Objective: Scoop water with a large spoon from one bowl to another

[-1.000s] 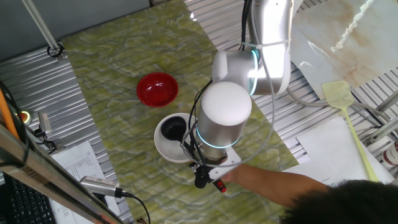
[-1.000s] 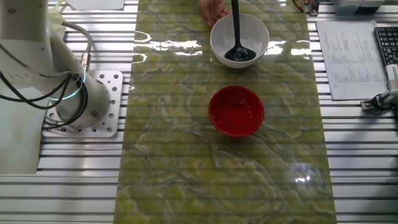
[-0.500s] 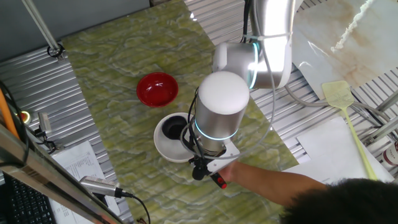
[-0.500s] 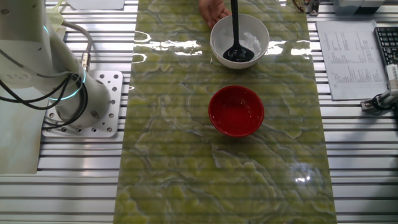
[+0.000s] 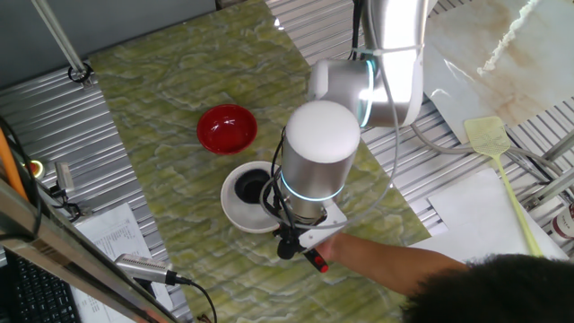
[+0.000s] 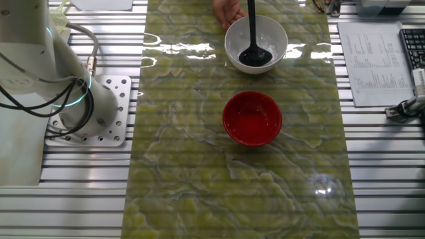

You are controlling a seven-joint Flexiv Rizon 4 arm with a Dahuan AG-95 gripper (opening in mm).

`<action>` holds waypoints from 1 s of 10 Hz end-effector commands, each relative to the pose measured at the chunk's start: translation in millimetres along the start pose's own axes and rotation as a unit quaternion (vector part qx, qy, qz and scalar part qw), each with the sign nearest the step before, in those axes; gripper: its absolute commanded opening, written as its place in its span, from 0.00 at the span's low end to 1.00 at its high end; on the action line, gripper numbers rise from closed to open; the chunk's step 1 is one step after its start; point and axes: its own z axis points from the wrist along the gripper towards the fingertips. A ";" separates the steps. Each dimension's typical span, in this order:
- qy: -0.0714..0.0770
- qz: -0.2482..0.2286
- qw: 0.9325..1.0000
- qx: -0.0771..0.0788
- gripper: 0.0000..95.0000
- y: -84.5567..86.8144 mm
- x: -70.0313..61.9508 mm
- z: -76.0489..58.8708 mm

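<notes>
One view alone shows the claw (image 5: 289,244), grip unclear, over the white bowl (image 5: 235,212)

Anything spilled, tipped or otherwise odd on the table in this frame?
One thing: a person's hand reaches in right beside the white bowl, inside the robot's workspace. Otherwise both bowls sit upright, the ladle is in the white bowl, and the red bowl is untouched. No spill is evident.

Probably a robotics lab: bolted arm base (image 6: 99,109), corrugated metal bench (image 6: 385,166), keyboard (image 6: 413,50).
</notes>
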 end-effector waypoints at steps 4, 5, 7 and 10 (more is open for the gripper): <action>0.001 0.003 1.000 -0.005 0.00 1.2 -5.0 -11.1; 0.001 0.003 1.000 -0.004 0.00 1.5 -5.1 -13.0; -0.005 0.006 1.000 -0.002 0.00 2.9 -3.0 -18.7; -0.016 0.007 1.000 -0.002 0.00 5.5 -0.1 -28.0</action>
